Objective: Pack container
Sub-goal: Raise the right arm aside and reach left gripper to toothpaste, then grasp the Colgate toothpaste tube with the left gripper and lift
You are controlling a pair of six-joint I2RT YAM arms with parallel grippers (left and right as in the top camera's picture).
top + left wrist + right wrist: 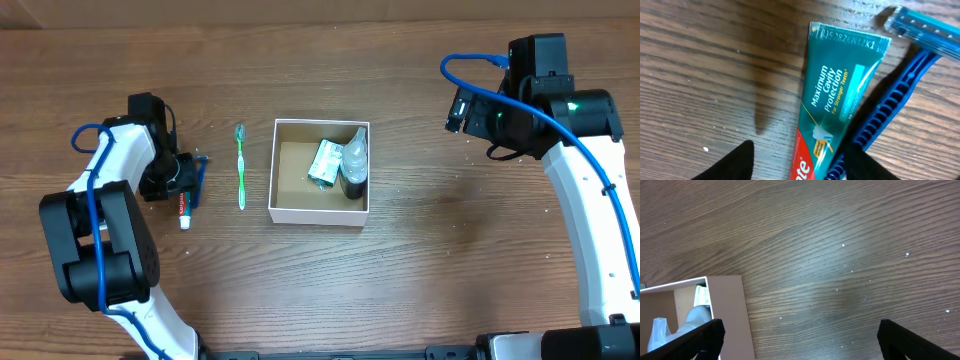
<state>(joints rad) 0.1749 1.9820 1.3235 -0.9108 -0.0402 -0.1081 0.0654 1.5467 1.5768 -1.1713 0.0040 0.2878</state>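
L gripper (801,167) over toothpaste (835,95), razor (890,105) against it; toothbrush (241,165) beside container (318,214).

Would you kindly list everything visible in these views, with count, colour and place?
container: one, white walls, brown inside, table centre
packet: one, green and white, inside container
bottle: one, clear, inside container
dark item: one, inside container, kind unclear
toothbrush: one, green, left of container
toothpaste tube: one, teal and red, far left
razor: one, blue, beside tube
table: one, brown wood
left gripper: open, over tube
right gripper: open, right of container
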